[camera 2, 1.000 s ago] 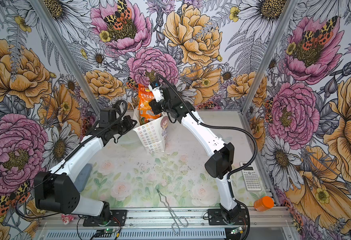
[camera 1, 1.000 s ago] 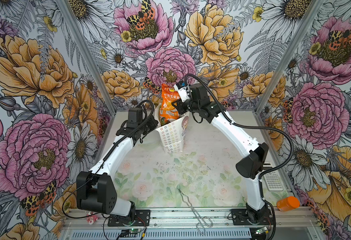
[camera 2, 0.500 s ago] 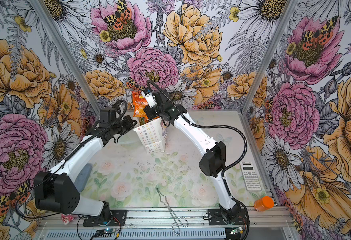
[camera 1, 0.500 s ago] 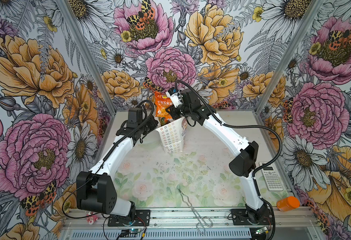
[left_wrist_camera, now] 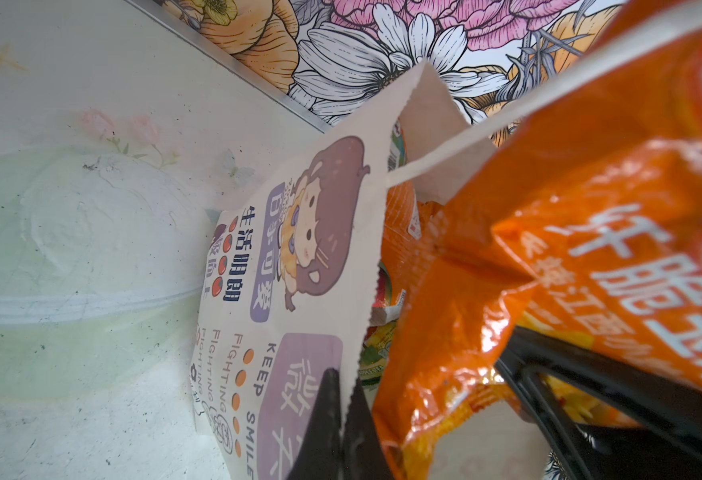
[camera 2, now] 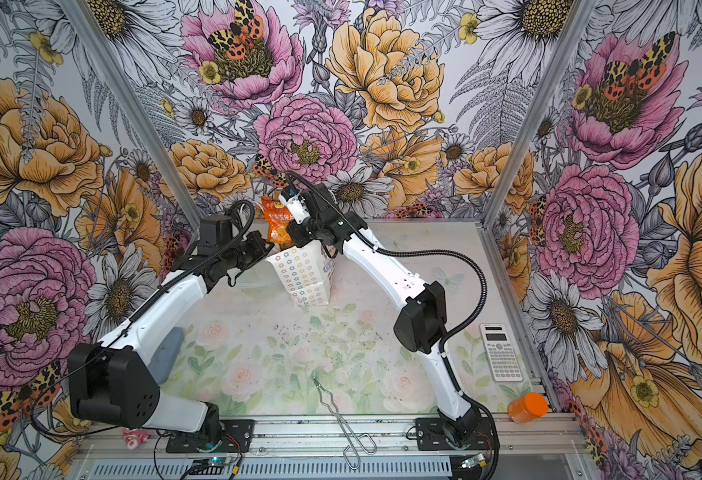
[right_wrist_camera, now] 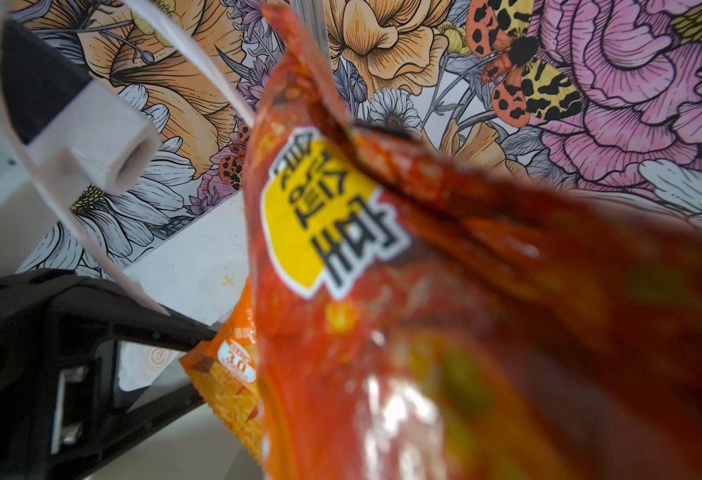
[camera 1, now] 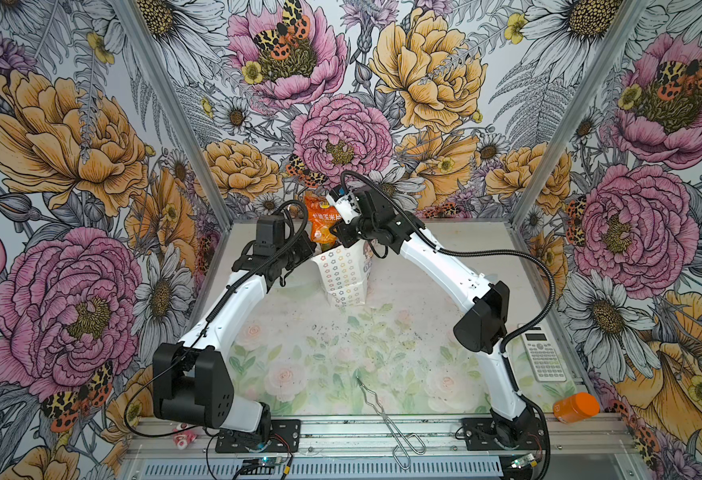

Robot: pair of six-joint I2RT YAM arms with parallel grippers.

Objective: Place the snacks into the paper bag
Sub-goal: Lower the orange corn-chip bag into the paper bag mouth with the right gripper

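One orange packet [camera 1: 321, 224] is hanging just above the mouth of the bag [camera 1: 343, 282], and the right gripper [camera 1: 338, 231] is clamping it tightly, so it is not yet inside. The left gripper [left_wrist_camera: 343, 401] is pinching the rim of the bag with closed jaws and is holding the mouth open. Inside the bag other packets [left_wrist_camera: 399, 237] are showing, orange and green-yellow. Around the bag no more snacks are showing on the table [camera 1: 341, 353], so I am judging the task almost done: only lowering and releasing this last packet is remaining.
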